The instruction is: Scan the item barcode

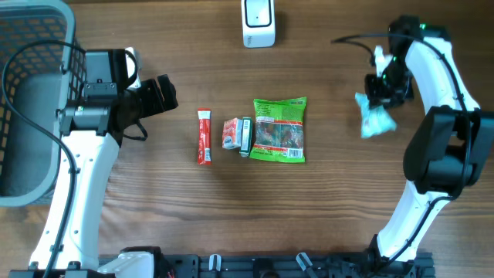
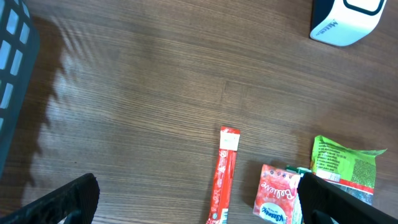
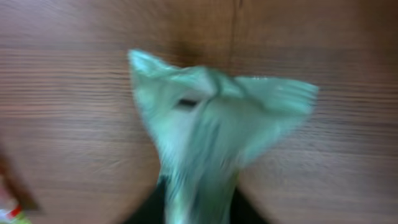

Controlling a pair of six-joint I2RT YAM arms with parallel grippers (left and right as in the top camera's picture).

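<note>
A crumpled teal packet (image 1: pixel 377 120) hangs at the tip of my right gripper (image 1: pixel 384 86) over the right side of the table. In the right wrist view the teal packet (image 3: pixel 211 124) is motion-blurred, and its narrow end runs down between my right gripper's (image 3: pixel 199 211) dark fingers. The blur hides whether the jaws still pinch it. The white barcode scanner (image 1: pixel 258 23) stands at the far middle edge, well to the left of the packet. My left gripper (image 1: pixel 158 96) is wide open and empty above bare wood, left of the other items.
A red stick pack (image 1: pixel 204 137), a red tissue pack (image 1: pixel 231 133), a small green-white item (image 1: pixel 245 137) and a green snack bag (image 1: pixel 280 130) lie in a row mid-table. A grey basket (image 1: pixel 31 100) fills the left edge.
</note>
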